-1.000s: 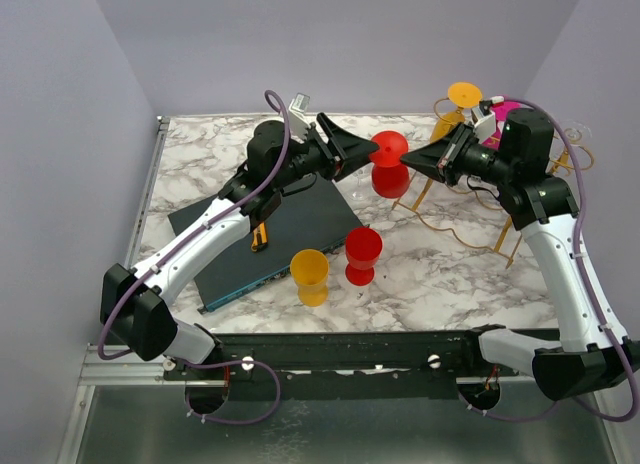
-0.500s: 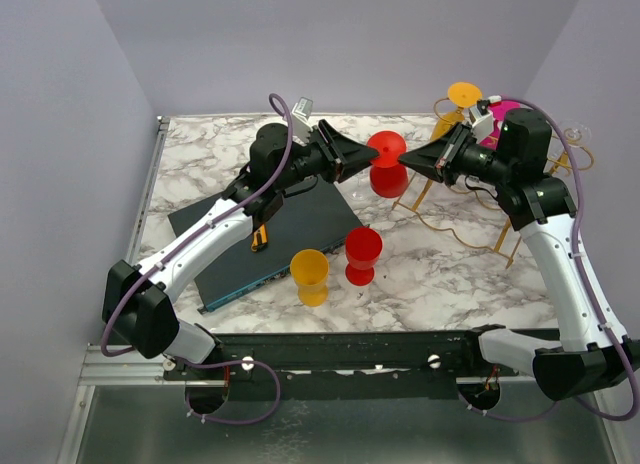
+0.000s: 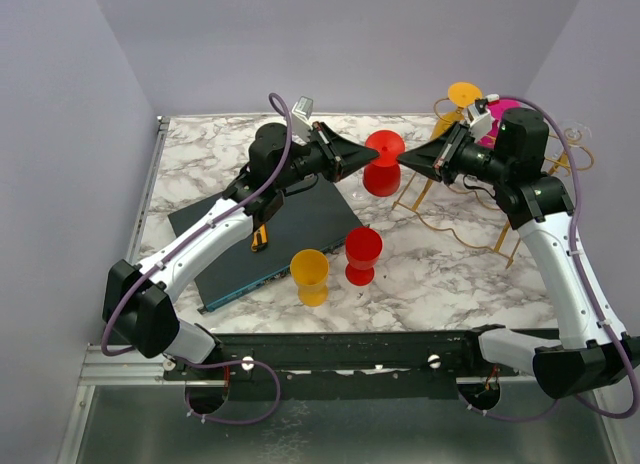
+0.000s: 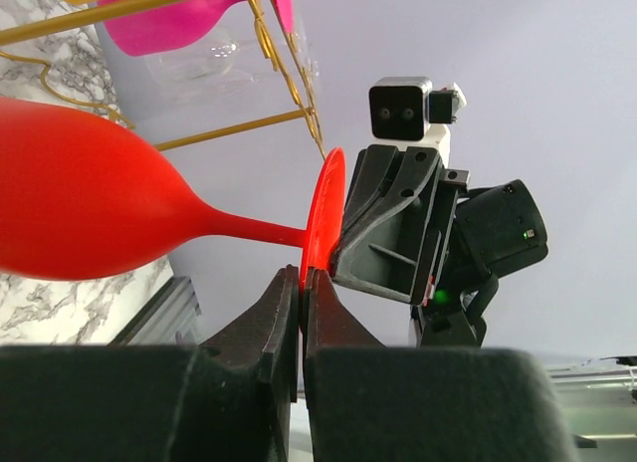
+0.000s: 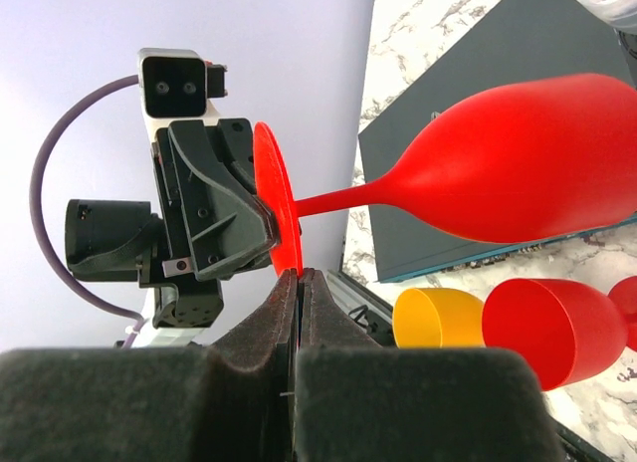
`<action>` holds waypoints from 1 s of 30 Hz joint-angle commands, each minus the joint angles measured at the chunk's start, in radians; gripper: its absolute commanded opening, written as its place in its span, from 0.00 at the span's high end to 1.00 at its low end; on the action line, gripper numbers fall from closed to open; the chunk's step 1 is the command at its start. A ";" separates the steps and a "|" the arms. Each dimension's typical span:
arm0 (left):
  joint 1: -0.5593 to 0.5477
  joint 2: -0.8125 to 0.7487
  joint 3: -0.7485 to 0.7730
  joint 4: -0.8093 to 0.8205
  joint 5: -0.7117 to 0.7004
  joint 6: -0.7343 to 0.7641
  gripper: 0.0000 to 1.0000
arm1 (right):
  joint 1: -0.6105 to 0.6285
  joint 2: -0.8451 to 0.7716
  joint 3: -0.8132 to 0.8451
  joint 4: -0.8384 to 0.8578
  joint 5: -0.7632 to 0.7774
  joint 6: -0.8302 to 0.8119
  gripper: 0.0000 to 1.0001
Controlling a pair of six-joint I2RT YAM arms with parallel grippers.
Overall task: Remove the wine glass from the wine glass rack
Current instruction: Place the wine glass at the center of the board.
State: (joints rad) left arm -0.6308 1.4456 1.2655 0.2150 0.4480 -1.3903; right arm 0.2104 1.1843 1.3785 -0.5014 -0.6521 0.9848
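Note:
A red wine glass (image 3: 382,174) hangs upside down in the air, its flat foot on top, just left of the gold wire wine glass rack (image 3: 447,224). My left gripper (image 3: 364,157) is shut on the foot's rim from the left. My right gripper (image 3: 403,157) is shut on the same foot from the right. In the left wrist view the black fingers (image 4: 284,303) pinch the thin red foot (image 4: 323,208). The right wrist view shows the same pinch by my right gripper (image 5: 300,279) on the red foot (image 5: 279,208), with the bowl (image 5: 518,158) pointing away.
An orange glass (image 3: 463,93) and a pink glass (image 3: 498,114) hang on the rack, and a clear glass (image 4: 214,69) hangs behind them. A yellow glass (image 3: 310,276) and a red glass (image 3: 362,254) stand near the front. A dark board (image 3: 300,224) lies on the left.
My left gripper has closed onto the foot of the red glass. The glass and both grippers have drifted slightly left, away from the rack.

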 commanded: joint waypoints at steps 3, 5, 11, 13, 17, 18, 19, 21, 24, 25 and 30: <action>-0.023 -0.003 0.021 -0.007 0.012 -0.024 1.00 | 0.018 0.003 -0.007 0.050 -0.005 -0.027 1.00; -0.027 -0.007 0.025 -0.014 0.001 -0.031 1.00 | 0.018 0.000 -0.009 0.054 -0.001 -0.026 1.00; -0.035 -0.013 0.034 -0.018 -0.037 -0.054 1.00 | 0.017 -0.005 -0.011 0.070 0.005 -0.024 1.00; -0.036 -0.020 0.031 -0.023 -0.050 -0.057 1.00 | 0.018 -0.003 -0.008 0.069 0.002 -0.025 1.00; -0.037 -0.030 0.036 -0.031 -0.063 -0.048 1.00 | 0.018 -0.011 0.000 0.065 0.011 -0.032 0.98; -0.037 -0.030 0.040 -0.037 -0.061 -0.041 1.00 | 0.018 -0.011 0.003 0.064 0.011 -0.033 0.94; -0.037 -0.030 0.046 -0.045 -0.059 -0.032 1.00 | 0.017 -0.013 0.008 0.058 0.012 -0.036 0.88; -0.037 -0.039 0.048 -0.055 -0.062 -0.023 1.00 | 0.018 -0.019 0.017 0.047 0.018 -0.048 0.67; -0.036 -0.060 0.057 -0.091 -0.080 -0.019 1.00 | 0.018 -0.045 0.020 0.047 0.038 -0.068 0.47; -0.034 -0.065 0.067 -0.109 -0.085 -0.022 1.00 | 0.018 -0.058 0.021 0.046 0.046 -0.081 0.41; -0.019 -0.122 0.072 -0.161 -0.142 -0.086 1.00 | 0.017 -0.158 -0.022 0.066 0.128 -0.143 0.21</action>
State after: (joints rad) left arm -0.6632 1.4101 1.3006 0.1009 0.3782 -1.4281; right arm 0.2234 1.1213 1.3766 -0.4789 -0.6029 0.9123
